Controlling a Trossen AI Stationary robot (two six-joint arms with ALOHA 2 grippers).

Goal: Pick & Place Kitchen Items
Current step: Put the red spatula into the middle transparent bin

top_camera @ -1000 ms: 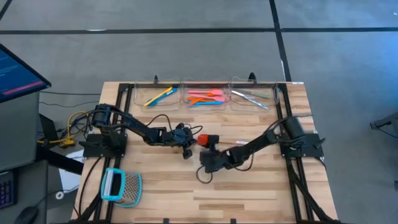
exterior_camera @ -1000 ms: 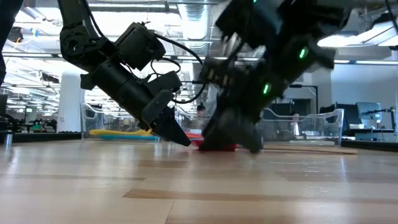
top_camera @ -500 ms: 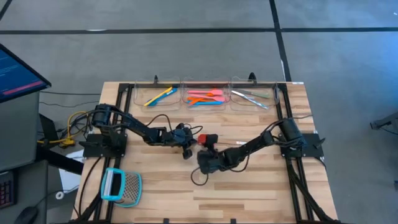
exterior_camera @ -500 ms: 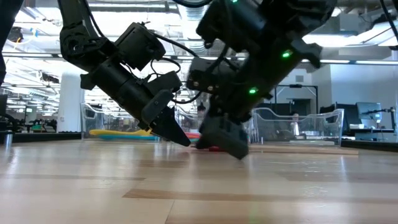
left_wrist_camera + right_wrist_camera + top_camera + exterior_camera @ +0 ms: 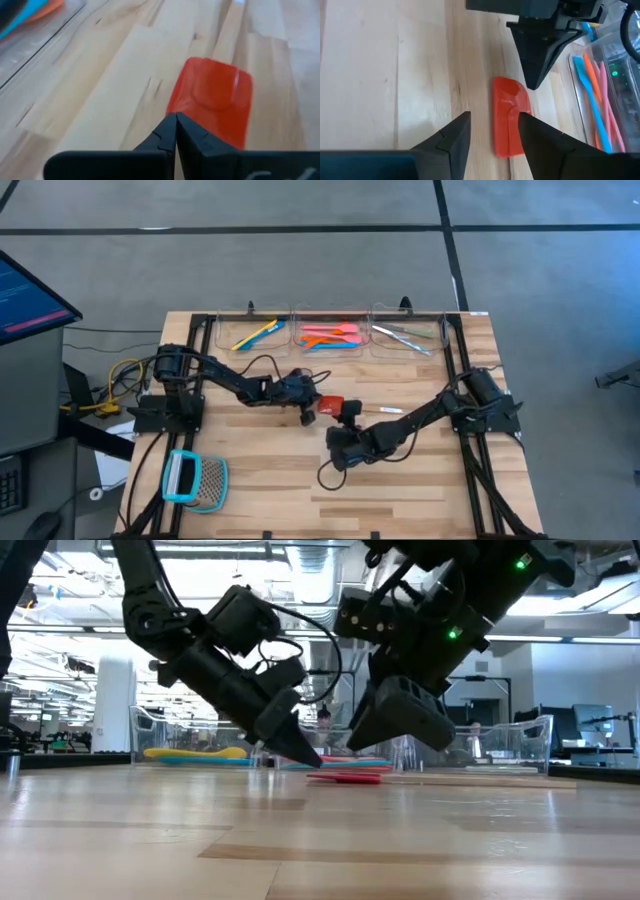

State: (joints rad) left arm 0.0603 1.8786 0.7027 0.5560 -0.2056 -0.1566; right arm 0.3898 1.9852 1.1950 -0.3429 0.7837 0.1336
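A red-headed spatula [image 5: 328,404] lies flat on the wooden table near its middle, its pale handle [image 5: 392,410] running toward the right edge. My left gripper [image 5: 175,117] is shut and slants down, its tips low at the left edge of the red head [image 5: 215,100]. My right gripper [image 5: 495,116] hangs open above the table on the near side of the head [image 5: 509,115]. Its two fingers stand either side of the head without touching it. The low view shows it raised [image 5: 400,725] clear of the spatula [image 5: 348,777]. My left gripper has its shut fingertips [image 5: 170,125] at the edge of the red head [image 5: 172,107], coming slanted down from the table's left. I cannot tell whether the tips touch the head or stop just short of it.
Three clear trays stand along the far edge. One holds yellow and blue utensils [image 5: 255,335], one orange, pink and blue ones [image 5: 330,335], and one metal pieces [image 5: 405,335]. A teal-framed mesh tool [image 5: 195,480] lies at the near left corner.
My right gripper has risen off the table from over the red head and drawn back toward the near edge, tipping as it went. My left gripper has shifted slightly, staying beside the head. The spatula still lies flat on the table.
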